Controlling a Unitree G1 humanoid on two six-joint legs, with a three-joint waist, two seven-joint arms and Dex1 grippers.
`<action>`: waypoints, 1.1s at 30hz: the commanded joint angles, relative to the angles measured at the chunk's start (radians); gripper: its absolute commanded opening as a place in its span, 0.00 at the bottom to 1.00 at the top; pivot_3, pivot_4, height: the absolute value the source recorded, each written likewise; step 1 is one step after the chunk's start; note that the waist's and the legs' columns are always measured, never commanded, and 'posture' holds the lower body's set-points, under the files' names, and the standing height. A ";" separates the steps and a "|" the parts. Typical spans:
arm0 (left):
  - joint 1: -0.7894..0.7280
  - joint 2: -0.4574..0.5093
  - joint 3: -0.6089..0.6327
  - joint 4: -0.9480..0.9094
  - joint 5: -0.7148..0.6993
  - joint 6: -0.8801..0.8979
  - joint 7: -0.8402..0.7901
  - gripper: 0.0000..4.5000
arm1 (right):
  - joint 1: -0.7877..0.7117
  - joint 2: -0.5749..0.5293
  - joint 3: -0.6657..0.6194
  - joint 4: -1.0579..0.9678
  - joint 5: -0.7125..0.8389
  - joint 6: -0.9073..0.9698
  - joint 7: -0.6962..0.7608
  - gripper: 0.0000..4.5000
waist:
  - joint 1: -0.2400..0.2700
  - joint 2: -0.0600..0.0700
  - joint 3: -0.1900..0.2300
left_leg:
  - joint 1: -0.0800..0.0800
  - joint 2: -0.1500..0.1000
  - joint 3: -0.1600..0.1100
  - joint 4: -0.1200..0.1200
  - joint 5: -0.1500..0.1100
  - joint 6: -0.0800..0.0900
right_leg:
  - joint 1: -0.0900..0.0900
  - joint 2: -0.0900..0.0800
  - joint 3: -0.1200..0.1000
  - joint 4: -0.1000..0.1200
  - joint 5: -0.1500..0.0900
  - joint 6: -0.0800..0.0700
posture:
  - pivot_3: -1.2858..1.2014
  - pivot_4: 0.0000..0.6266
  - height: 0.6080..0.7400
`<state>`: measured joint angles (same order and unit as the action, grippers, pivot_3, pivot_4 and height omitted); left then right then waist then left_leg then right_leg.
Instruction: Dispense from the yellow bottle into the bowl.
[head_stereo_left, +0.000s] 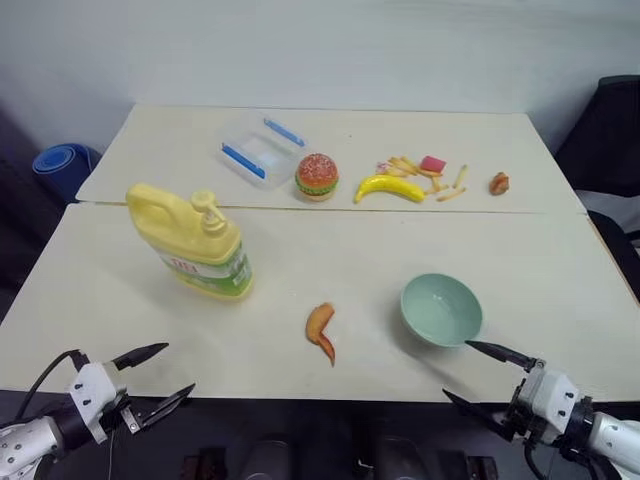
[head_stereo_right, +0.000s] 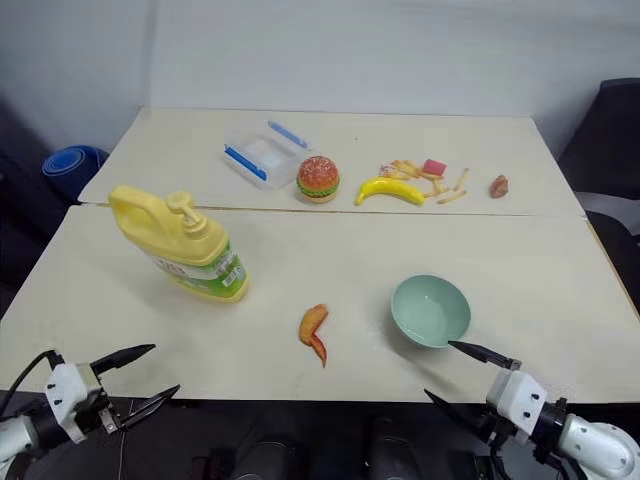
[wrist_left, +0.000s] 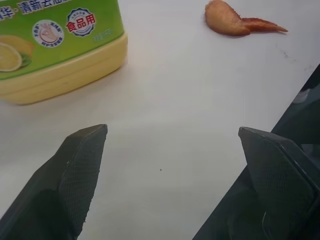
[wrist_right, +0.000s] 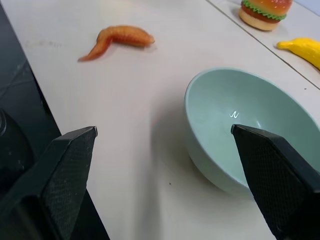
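1. Both grippers hover at the near edge of the table (head_stereo_left: 520, 260), each with its two black fingers spread wide and nothing between them.
2. Left gripper (head_stereo_left: 160, 380) sits at the near left corner, well apart from the yellow bottle (head_stereo_left: 195, 245), which stands upright further in on the left half of the table.
3. Seen from the left wrist, the bottle's green-labelled base rests on the pale surface ahead of the fingers (wrist_left: 80, 170), untouched.
4. Right gripper (head_stereo_left: 482, 375) sits at the near right, its upper fingertip just beside the near rim of the bowl (head_stereo_left: 441, 309) without visible contact.
5. Between bottle and bowl, nearer the front edge, lies an orange toy chicken wing (head_stereo_left: 321, 330).
6. Further back are a clear box with blue clips (head_stereo_left: 260, 150), a toy burger (head_stereo_left: 317, 176), a banana (head_stereo_left: 388, 187), scattered fries (head_stereo_left: 425, 172) and a small brown piece (head_stereo_left: 498, 183).
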<state>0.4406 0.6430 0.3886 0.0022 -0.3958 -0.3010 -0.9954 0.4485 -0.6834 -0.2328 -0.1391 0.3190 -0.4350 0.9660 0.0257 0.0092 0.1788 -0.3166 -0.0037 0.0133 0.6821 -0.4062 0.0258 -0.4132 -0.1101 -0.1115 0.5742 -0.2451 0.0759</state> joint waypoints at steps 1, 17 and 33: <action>0.018 0.024 0.008 -0.080 -0.034 0.081 0.006 1.00 | -0.067 -0.021 -0.014 -0.052 0.029 0.043 -0.017 1.00 | -0.003 0.000 0.000 | 0.000 0.000 0.000 0.000 0.000 0.000 | 0.000 0.000 0.000 0.000 0.000 0.000 | 0.52 0.24 1.00; -0.001 0.034 -0.017 -0.253 -0.130 0.264 -0.060 1.00 | -1.079 0.125 0.743 0.102 -0.325 0.658 0.159 1.00 | -0.018 0.001 0.001 | -0.004 0.000 -0.005 0.001 0.006 -0.008 | -0.002 0.000 -0.005 0.003 -0.001 -0.002 | 0.52 0.24 1.00; -0.051 -0.024 -0.084 -0.271 -0.090 0.282 0.016 1.00 | -1.336 0.438 0.918 0.789 -0.522 0.338 0.299 0.66 | -0.061 -0.001 -0.001 | 0.001 0.000 -0.003 0.002 0.009 -0.012 | 0.000 0.000 -0.009 0.010 0.000 -0.001 | 0.52 0.24 1.00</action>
<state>0.3891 0.6241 0.2988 -0.2406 -0.4860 -0.0195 -0.9867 -0.9061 -0.2535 0.6641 0.6261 -0.1904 -0.1027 1.2383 -0.0355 0.0078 0.1776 -0.3159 -0.0036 0.0105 0.6845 -0.3970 0.0138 -0.4134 -0.1103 -0.1204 0.5848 -0.2455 0.0750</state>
